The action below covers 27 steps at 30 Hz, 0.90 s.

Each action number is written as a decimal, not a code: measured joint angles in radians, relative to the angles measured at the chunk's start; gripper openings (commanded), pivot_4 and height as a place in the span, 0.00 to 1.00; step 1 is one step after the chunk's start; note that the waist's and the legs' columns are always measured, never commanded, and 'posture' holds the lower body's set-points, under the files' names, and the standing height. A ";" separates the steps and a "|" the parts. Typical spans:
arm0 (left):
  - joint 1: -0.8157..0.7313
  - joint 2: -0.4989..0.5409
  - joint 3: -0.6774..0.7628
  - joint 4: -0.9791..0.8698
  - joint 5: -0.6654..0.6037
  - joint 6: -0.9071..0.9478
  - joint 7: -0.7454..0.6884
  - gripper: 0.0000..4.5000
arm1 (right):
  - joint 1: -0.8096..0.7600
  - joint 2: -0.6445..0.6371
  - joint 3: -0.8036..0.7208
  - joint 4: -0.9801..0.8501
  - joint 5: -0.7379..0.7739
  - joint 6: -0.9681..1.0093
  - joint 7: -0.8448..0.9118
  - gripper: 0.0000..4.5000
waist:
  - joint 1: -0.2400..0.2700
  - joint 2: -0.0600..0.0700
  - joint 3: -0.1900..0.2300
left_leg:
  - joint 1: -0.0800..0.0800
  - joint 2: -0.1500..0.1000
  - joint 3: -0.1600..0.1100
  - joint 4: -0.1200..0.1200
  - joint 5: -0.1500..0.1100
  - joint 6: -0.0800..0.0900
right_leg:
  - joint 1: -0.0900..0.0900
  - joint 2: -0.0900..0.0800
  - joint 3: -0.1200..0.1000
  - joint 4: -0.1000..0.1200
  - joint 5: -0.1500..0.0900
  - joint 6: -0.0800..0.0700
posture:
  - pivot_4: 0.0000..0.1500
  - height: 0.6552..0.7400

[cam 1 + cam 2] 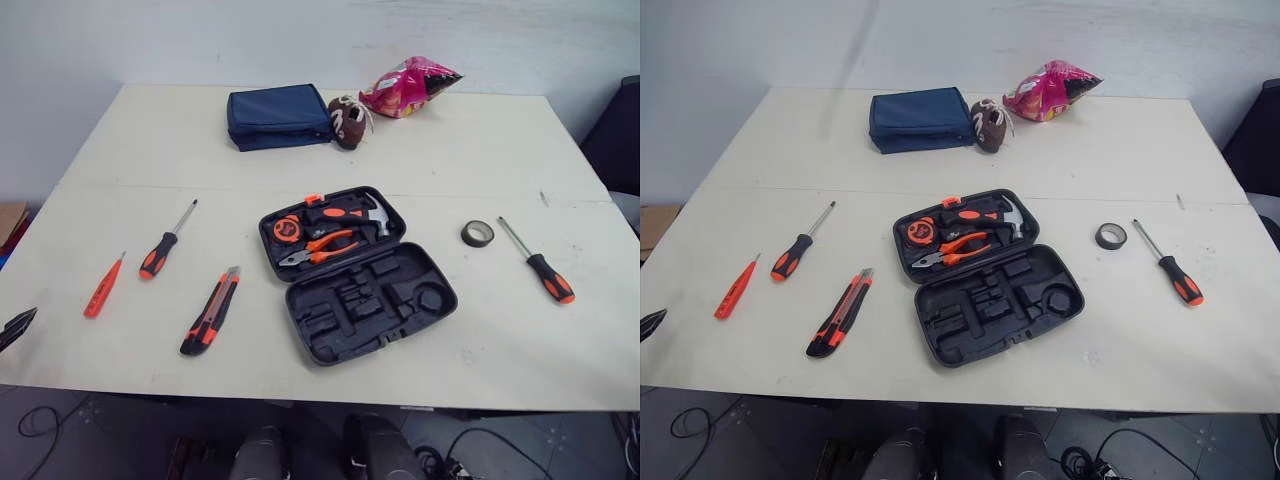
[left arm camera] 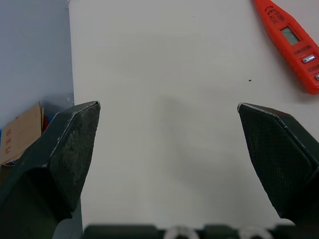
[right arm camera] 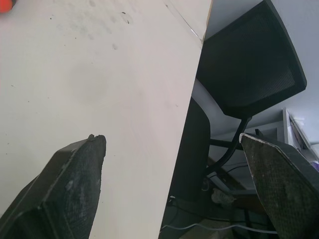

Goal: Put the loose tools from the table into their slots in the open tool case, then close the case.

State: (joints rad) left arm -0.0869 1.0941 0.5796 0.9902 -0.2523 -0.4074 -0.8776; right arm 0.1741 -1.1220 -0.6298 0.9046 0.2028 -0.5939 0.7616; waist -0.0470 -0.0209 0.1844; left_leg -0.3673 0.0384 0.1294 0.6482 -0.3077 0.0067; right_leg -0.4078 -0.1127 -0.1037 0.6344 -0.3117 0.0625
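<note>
Table: a pale white table (image 1: 500, 150) stood against a light wall, with a seam running across it.
Left claw: my left gripper (image 2: 169, 107) hung over the near left edge of the table, its two black fingers (image 2: 72, 144) spread wide with nothing between them.
Right claw: my right gripper (image 3: 172, 137) was over the right edge of the table beside a black chair (image 3: 249, 59), also gaping wide and empty.
Near tools: an orange-and-black utility knife (image 1: 211, 312) lay near the front, left of the case; an orange tester pen (image 1: 103, 286) lay further left, close to my left claw.
Case: the black tool case (image 1: 372, 300) lay open in the middle of the table, its nearer half showing bare moulded slots.
Already stowed: the further half held a tape measure (image 1: 287, 229), pliers (image 1: 325, 247) and a hammer (image 1: 350, 212).
Mid row: one screwdriver (image 1: 163, 246) lay left of the case; a roll of tape (image 1: 477, 233) and a second screwdriver (image 1: 540, 265) lay on its right, just beside each other.
Far end: a blue pouch (image 1: 278, 116), a small brown shoe (image 1: 347, 121) touching it, and a pink snack bag (image 1: 408, 87).
</note>
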 measured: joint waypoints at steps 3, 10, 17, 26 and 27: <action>-0.002 -0.013 0.013 -0.040 -0.043 0.049 -0.038 0.99 | -0.029 0.018 0.005 -0.028 0.011 0.030 0.010 1.00 | 0.000 -0.001 0.000 | 0.000 0.000 0.000 0.000 0.000 0.000 | 0.000 0.000 0.000 0.000 0.000 0.000 | 1.00 1.00; 0.117 -0.149 0.004 -0.563 -0.223 0.310 -0.131 0.99 | -0.135 0.095 0.102 -0.392 0.176 0.282 0.150 1.00 | -0.011 0.000 0.000 | 0.000 0.001 0.001 0.003 0.001 0.000 | -0.001 0.000 0.002 0.006 0.000 0.000 | 1.00 1.00; 0.208 -0.209 -0.111 -1.149 -0.348 0.651 -0.042 0.99 | -0.365 0.098 0.294 -0.644 0.237 0.571 0.234 1.00 | 0.011 0.000 0.000 | -0.001 0.001 -0.001 0.004 0.001 0.000 | -0.001 0.000 0.001 0.006 0.000 -0.001 | 1.00 1.00; 0.044 -0.298 -0.413 -1.389 -0.220 0.886 0.215 0.60 | -0.683 0.198 0.570 -0.574 0.081 0.678 0.267 0.60 | 0.022 0.000 0.000 | -0.004 0.000 -0.002 0.007 0.003 0.000 | -0.002 0.001 0.000 0.006 0.000 -0.001 | 1.00 1.00; 0.039 -0.300 -0.434 -1.389 -0.202 0.902 0.230 0.50 | -0.703 0.204 0.588 -0.550 0.063 0.677 0.268 0.48 | 0.022 0.000 0.000 | -0.004 0.000 -0.001 0.007 0.003 0.000 | -0.002 0.001 0.000 0.006 0.000 -0.001 | 1.00 1.00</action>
State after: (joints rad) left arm -0.0480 0.7943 0.1458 -0.3987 -0.4548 0.4944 -0.6479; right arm -0.5290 -0.9184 -0.0423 0.3547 0.2658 0.0832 1.0300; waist -0.0249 -0.0209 0.1842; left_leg -0.3716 0.0382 0.1280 0.6555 -0.3046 0.0071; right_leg -0.4097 -0.1119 -0.1037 0.6402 -0.3120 0.0619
